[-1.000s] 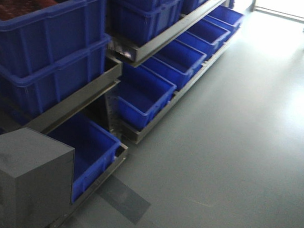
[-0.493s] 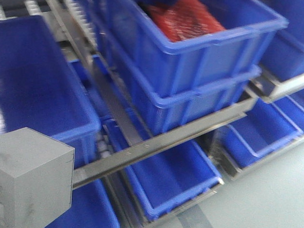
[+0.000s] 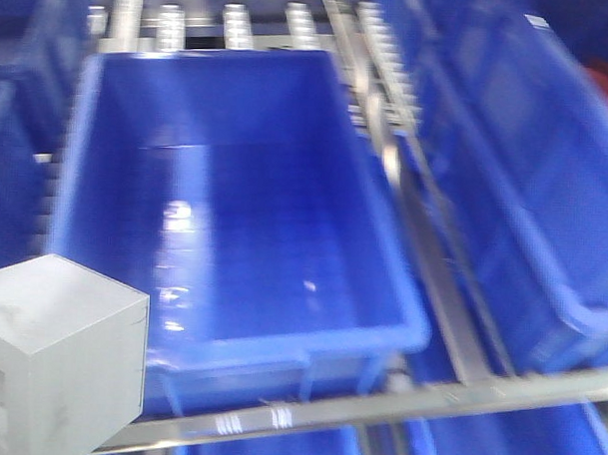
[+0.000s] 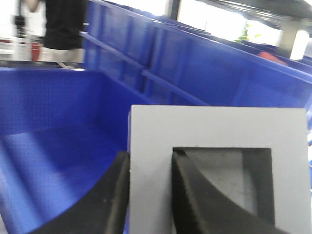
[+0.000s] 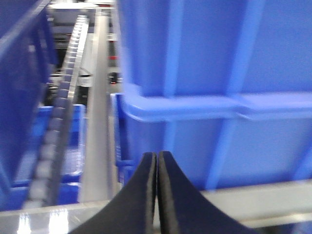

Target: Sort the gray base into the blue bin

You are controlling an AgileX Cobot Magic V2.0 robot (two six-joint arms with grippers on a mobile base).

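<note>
The gray base hangs at the lower left of the front view, just before the near rim of the blue bin. In the left wrist view my left gripper is shut on the gray base: one finger presses its outer side, the other sits inside its square recess, pinching the wall between them. Behind the block lies the blue bin's floor, with nothing on it. My right gripper is shut with nothing between its fingers, facing the side of another blue tub.
A metal roller rack carries several more blue tubs, stacked at the right and on lower shelves. A rack rail crosses below the bin. A person in black stands far behind. A roller track runs left of the right gripper.
The front view has swung left, from the floor and lower tubs, past stacked tubs holding red items, to the open blue bin. The gray base keeps its place in the view.
</note>
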